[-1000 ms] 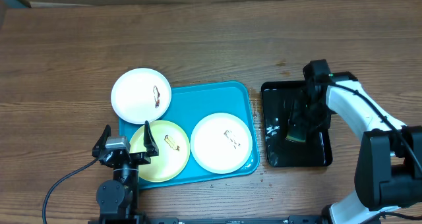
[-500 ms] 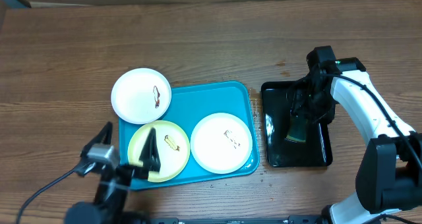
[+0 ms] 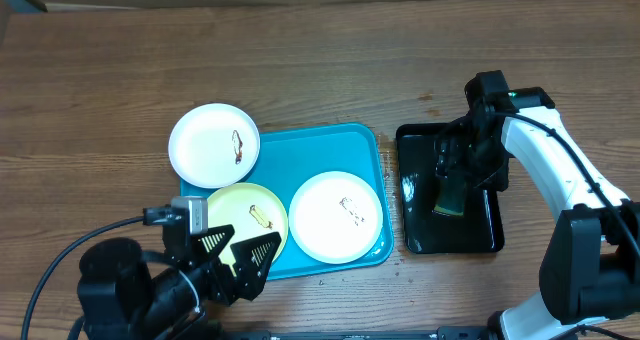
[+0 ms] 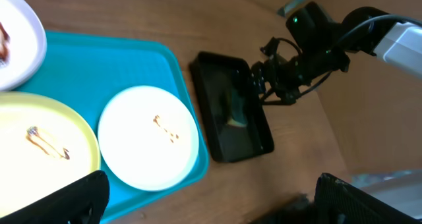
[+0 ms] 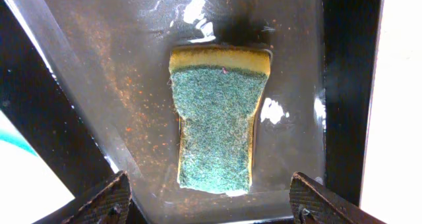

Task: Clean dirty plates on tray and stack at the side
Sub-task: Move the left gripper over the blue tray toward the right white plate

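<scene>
2 arms have shifted over the counter (image 3: 320, 60). By the near edge of the turquoise tray (image 3: 310, 150), the left arm (image 3: 130, 290) has swung up, the left jaws wide apart, empty. Over the black tray (image 3: 415, 230) the right jaws just widened. 3 smeared plates wait: yellow-green plate (image 3: 245, 202) and white plate (image 3: 337, 216) on the turquoise tray, other white plate (image 3: 214, 145) overhanging its far-left corner. The sponge (image 5: 219, 118) lies loose between the right jaws; wiping hasn't begun.

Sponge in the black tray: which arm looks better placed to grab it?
Right. The right end effector hangs open directly above the sponge, fingers either side of it. The left end effector is far off, at the yellow-green plate on the turquoise tray.
</scene>
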`<state>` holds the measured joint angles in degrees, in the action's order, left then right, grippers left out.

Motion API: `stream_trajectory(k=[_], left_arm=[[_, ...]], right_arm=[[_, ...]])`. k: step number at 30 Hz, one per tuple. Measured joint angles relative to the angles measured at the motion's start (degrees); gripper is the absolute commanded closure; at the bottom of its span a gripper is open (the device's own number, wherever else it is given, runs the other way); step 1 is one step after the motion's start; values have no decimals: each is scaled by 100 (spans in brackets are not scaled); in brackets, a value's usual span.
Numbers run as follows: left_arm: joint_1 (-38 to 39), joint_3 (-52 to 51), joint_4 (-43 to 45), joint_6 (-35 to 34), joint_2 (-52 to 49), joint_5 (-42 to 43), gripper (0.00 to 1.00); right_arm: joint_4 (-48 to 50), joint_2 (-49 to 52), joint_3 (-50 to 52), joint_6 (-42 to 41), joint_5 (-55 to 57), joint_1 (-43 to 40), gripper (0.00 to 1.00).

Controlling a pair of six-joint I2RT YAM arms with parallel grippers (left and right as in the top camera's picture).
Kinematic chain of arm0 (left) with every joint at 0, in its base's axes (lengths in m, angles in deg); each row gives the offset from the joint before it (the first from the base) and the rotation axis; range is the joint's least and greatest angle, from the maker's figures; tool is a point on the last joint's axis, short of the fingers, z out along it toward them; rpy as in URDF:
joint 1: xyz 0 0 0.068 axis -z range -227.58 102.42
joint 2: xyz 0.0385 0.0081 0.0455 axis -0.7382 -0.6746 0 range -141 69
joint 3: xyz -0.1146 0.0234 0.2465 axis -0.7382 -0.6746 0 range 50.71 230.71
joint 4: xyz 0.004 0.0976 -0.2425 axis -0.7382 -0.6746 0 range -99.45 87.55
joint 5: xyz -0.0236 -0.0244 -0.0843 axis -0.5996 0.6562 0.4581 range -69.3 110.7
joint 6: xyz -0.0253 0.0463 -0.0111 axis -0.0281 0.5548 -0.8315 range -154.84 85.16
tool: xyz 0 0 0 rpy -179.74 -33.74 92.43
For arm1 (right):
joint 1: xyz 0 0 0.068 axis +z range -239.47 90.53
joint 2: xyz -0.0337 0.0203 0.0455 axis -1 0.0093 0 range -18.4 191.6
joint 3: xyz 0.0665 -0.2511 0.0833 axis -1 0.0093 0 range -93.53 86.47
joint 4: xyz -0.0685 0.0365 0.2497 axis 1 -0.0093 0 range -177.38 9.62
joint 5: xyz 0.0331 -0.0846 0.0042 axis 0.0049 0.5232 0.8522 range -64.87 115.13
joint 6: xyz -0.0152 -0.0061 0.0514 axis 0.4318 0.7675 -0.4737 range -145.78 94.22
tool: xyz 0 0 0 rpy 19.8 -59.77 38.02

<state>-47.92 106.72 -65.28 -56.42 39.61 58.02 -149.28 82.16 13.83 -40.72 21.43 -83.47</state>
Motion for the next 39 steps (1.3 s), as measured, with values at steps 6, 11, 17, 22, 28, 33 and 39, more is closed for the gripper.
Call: stream_trajectory(k=[6,11,17,22,28,33,39], left_arm=[[0,44,-409,-341,-382,-79,7],[116,660,-1362,-210,-1484,-389,3],[1113,2070,-2599,-50,-3495,-1519,0],[1908,2398,-2107,-208,-4498,-1644,96],[2715,2201,-1733,-1008,-4946,-2312,69],[3180,1698,-787,-1414,-5104,-2767,51],[3193,1491,-361,-1410,-5584,-3432,62]], right_arm=[[-15,0,0,2,-7,2,21],[-9,0,0,0,-15,0,21],[55,0,0,0,-31,0,20],[48,0,0,2,-37,0,20],[57,0,0,4,-37,0,20],[101,0,0,0,-37,0,20],[90,0,0,0,-37,0,20]])
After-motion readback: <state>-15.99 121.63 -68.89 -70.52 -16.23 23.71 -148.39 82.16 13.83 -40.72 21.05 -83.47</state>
